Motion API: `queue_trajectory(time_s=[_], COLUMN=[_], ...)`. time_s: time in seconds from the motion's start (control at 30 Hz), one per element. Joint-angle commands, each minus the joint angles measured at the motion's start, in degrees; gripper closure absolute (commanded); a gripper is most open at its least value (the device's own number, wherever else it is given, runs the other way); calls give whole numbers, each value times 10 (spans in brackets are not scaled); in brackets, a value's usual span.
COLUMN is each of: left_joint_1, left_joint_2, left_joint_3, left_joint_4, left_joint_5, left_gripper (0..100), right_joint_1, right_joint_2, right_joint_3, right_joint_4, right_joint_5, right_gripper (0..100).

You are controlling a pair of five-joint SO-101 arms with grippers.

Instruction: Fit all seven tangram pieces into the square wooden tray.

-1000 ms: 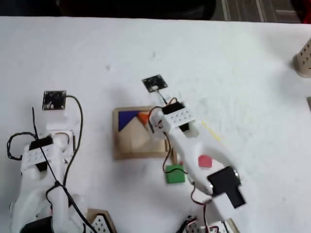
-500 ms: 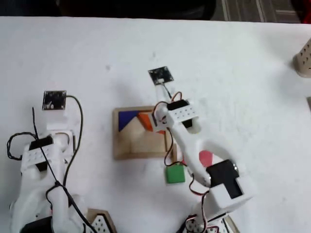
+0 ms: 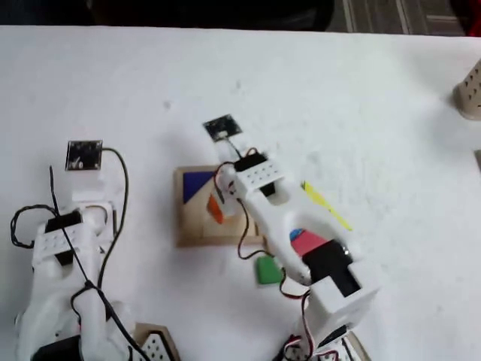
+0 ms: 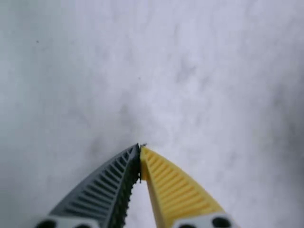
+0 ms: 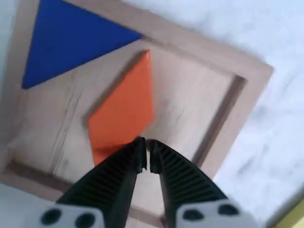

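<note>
Our right gripper (image 5: 146, 146), tips together, touches the orange piece (image 5: 124, 114); we judge it light, stiff, best pinched edgewise.

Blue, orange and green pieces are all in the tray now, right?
No: the green piece lies on the table outside the tray, as the high view shows. The blue piece and orange piece are in the tray.

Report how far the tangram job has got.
Done: the blue triangle lies in a corner of the tray. In hand: the shut right tool sits at the edge of the orange piece inside the tray. Remaining: green piece, pink piece and yellow piece lie outside on the table.
</note>
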Motion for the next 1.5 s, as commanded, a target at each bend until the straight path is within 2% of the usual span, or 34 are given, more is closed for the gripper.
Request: queue_trajectory(time_s=[0.0, 0.13, 0.23, 0.43, 0.83, 1.07, 1.23, 1.47], left_joint_1=[4, 4, 4, 4, 4, 4, 4, 4], left_joint_2=[-15, -15, -15, -15, -15, -15, -15, -15], left_joint_3=[-4, -4, -4, -4, -4, -4, -4, -4], left_joint_4=[-11, -11, -11, -11, -13, -14, -14, -14], left_joint_5=[-4, -4, -4, -4, -4, -4, -4, -4], left_gripper=[980, 980, 980, 980, 980, 980, 980, 980], right_joint_1=[7, 52, 56, -6, -85, -86, -87, -78], right_joint_2=[-35, -56, -38, 10, -5, -5, -4, -14], right_joint_3=[-18, -18, -18, -23, -25, -25, -25, -25], right_joint_4=[17, 13, 8, 0, -9, -44, -106, -87], right_joint_5=[5, 1, 1, 0, -36, -36, -37, -37], right_gripper=[981, 981, 981, 981, 981, 981, 981, 981])
